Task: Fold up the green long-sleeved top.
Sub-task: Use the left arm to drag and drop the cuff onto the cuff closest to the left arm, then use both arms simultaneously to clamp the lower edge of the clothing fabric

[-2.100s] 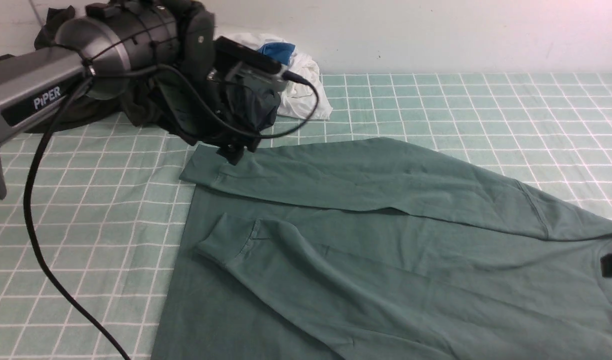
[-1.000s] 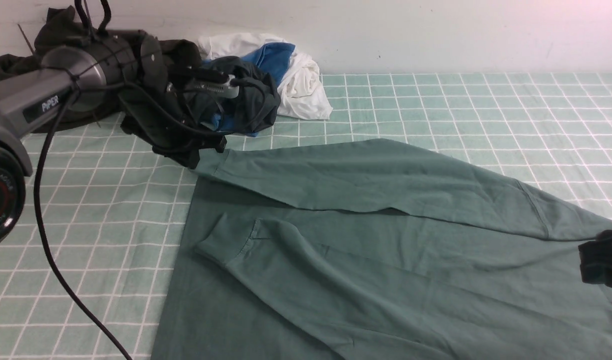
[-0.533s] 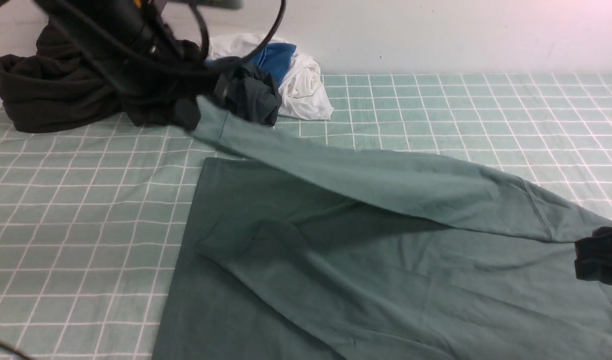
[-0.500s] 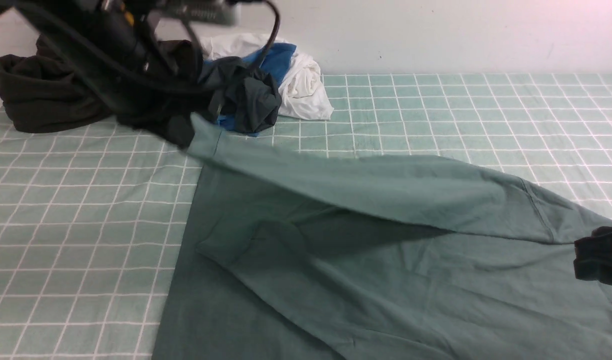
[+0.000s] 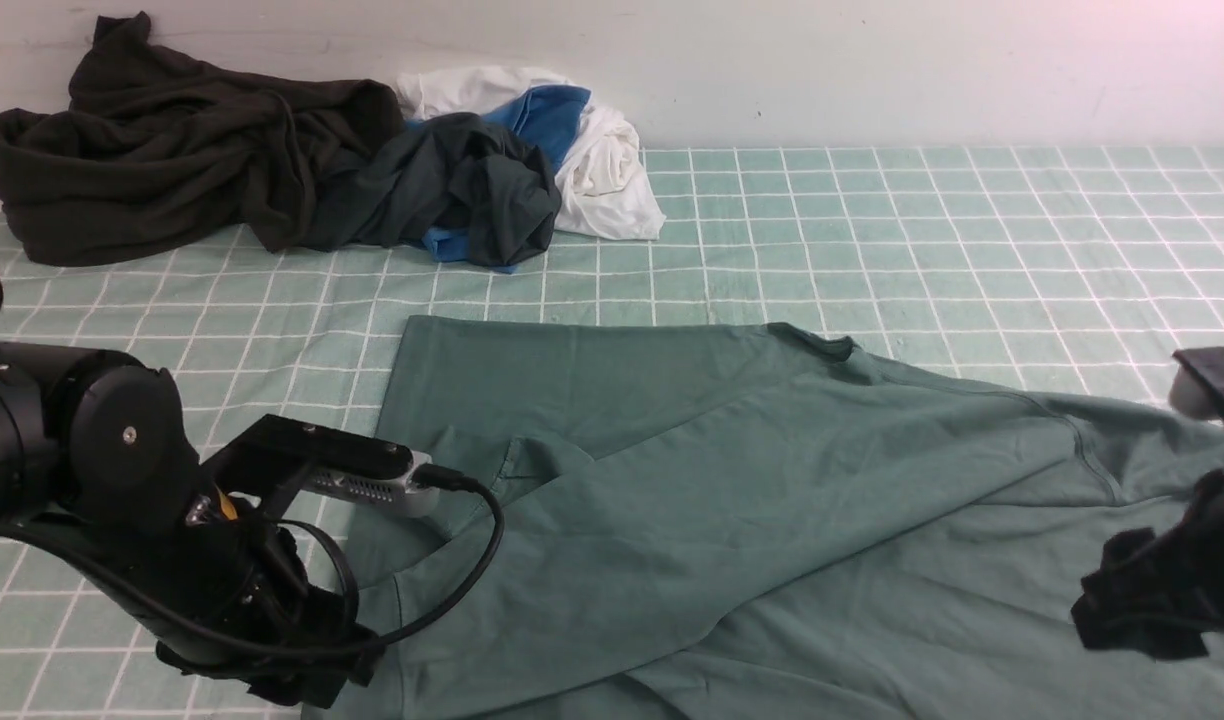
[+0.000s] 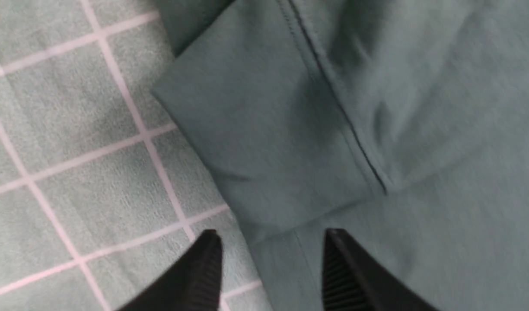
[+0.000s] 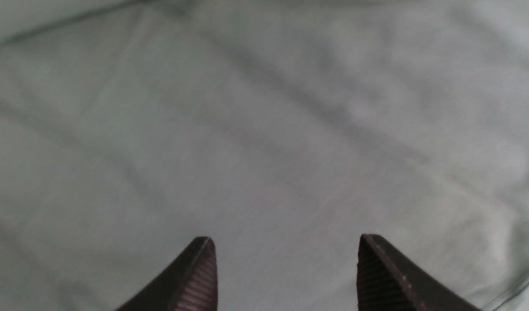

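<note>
The green long-sleeved top [image 5: 732, 480] lies spread on the checked sheet. One sleeve [image 5: 592, 560] is folded across its body toward the front left, partly covering the other sleeve's cuff [image 5: 472, 465]. The left arm's wrist [image 5: 242, 570] hangs low at the front left corner of the top. My left gripper [image 6: 271, 239] is open, and the ribbed cuff [image 6: 264, 142] lies flat just ahead of its fingertips, not held. At the right edge my right gripper [image 5: 1137, 610] hovers over the body, open [image 7: 286, 244], with only green cloth beneath.
A clothes pile lies along the back wall at the left: a very dark olive-brown garment [image 5: 152, 150], a blackish-green garment [image 5: 452, 190] and white and blue cloth [image 5: 592, 150]. The green checked sheet [image 5: 922, 220] stretches back right.
The left gripper carried the far sleeve's cuff from the back left, up and over to the front left, then opened and let it go. The right gripper shifted a short way across the top.
</note>
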